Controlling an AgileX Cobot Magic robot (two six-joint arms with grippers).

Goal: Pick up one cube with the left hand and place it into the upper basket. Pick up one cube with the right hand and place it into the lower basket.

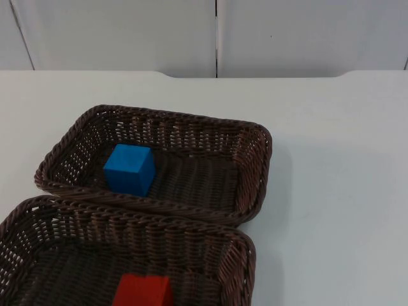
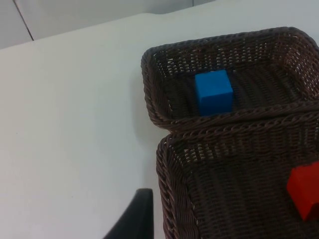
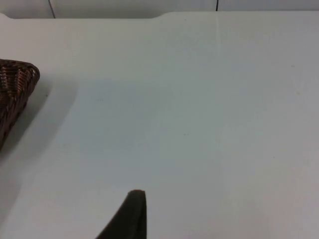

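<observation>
The blue cube [image 1: 130, 169], a matte solid block with crisp edges, sits inside the upper dark brown woven wicker basket [image 1: 254, 167], toward the basket's 9 o'clock side and close to its near wall. The red cube [image 1: 143, 291], matte too, lies in the lower dark brown wicker basket [image 1: 245, 261], at about 6 o'clock of the top view and cut by the frame edge. The two baskets are rectangular with braided rims, and their long walls touch along one side. Both rest on the white surface [image 1: 338, 191], which ends at a grey partition wall [image 1: 127, 32].

In the left wrist view, the left hand [image 2: 134, 216] hovers over bare surface just beside the lower basket's outer wall; whether it is wide or narrow cannot be told. The right hand [image 3: 130, 214] hangs over open surface, well apart from the basket corner; its opening cannot be told either.
</observation>
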